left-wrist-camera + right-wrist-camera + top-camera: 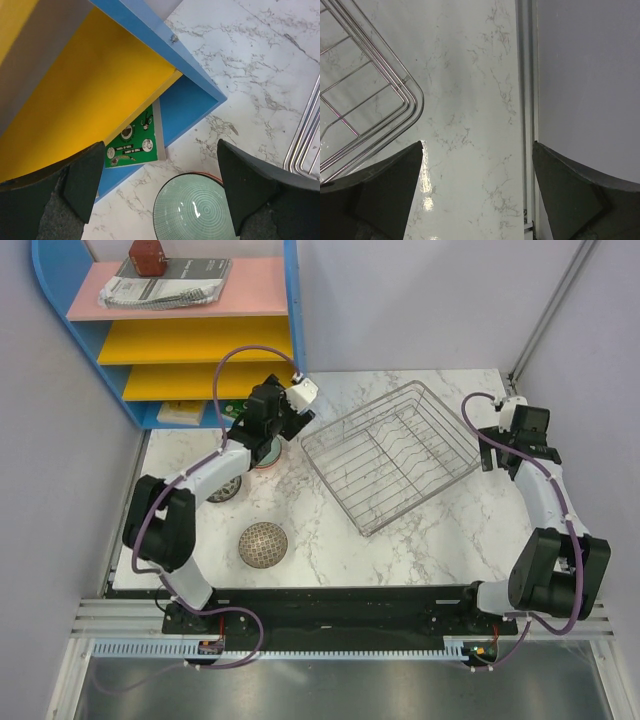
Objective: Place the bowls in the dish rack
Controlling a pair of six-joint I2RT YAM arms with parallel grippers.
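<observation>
Left gripper [160,150] is spread wide with nothing in it. It's hanging right over the green bowl [192,210], one finger [85,185] on each side. That bowl sits mouth-up on the table [250,60], just beside the blue shelf [195,107]. A reddish edge peeks out under it, so it might be nested in another bowl, can't tell.

Right gripper [475,150] is also wide apart and empty, over bare table between the rack [415,95] corner and the wall [585,75].

From above, the rack has no bowls in it yet. There are two more bowls on the left: a mesh bowl [263,544] near the front, and a dark bowl [228,488] half hidden under the left arm.

My guess on handling: it's glazed ceramic, so rigid, a bit hefty for its size, slick, and it'll chip if it clanks on the wire. I'd pinch the wall at the rim, one finger inside and one outside, rather than trying to span the whole bowl. Then set it down gently.
</observation>
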